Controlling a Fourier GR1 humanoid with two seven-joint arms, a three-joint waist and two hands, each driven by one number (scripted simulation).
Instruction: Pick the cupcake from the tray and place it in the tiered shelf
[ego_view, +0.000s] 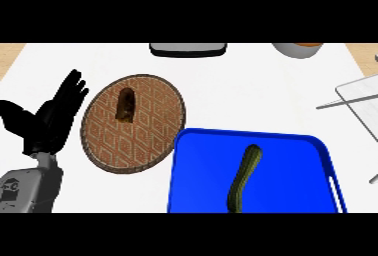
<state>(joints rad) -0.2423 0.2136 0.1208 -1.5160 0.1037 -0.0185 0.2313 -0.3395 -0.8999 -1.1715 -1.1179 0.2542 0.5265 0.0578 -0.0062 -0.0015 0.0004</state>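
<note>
A blue tray (295, 145) lies at the front, right of centre. On it rests a long, curved green object (244, 177); no cupcake shows on the tray. To its upper left sits a round woven brown plate (140, 145) holding a small, dark brown elongated item (126, 105). The grey tiered shelf (360, 95) juts in at the right edge, only partly in view. My left hand (44, 125) stands at the far left beside the woven plate, open with fingers up, apart from the plate and holding nothing. My right hand does not show.
A grey and black appliance (188, 48) sits at the counter's back edge. A pale bowl with brown contents (297, 49) stands to its right. White counter (244, 90) stretches between the plate, the tray and the shelf.
</note>
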